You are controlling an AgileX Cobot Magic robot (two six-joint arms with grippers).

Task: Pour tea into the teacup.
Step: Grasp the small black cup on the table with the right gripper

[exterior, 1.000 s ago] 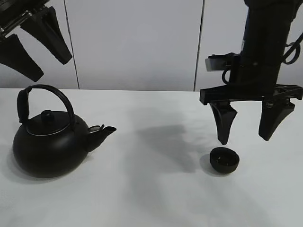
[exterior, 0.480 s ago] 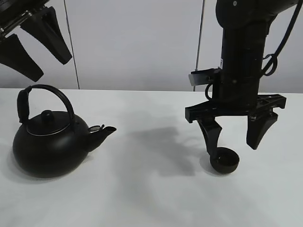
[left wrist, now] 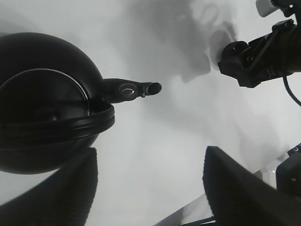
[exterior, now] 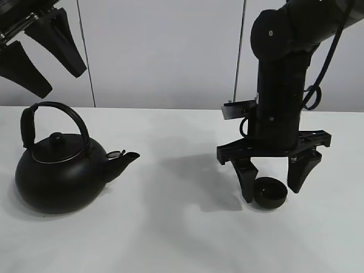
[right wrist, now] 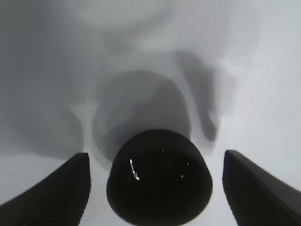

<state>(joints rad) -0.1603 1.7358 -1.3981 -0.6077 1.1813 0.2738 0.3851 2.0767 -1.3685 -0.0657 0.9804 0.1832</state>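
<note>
White table [exterior: 187,244] — black kettle [exterior: 60,176] left, small black teacup [exterior: 269,193] right

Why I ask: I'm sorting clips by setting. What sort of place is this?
Probably a robotics lab or test bench, not a kitchen: bare white table, plain pale wall panels, and robot arms over just a kettle and a cup.

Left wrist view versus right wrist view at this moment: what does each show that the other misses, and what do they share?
Only the left wrist view shows the kettle with its spout, the open left fingers, and the right arm farther off. Only the right wrist view shows the teacup clearly, upright between the open right fingers, with a gap on each side. Both show the white table and the teacup.
</note>
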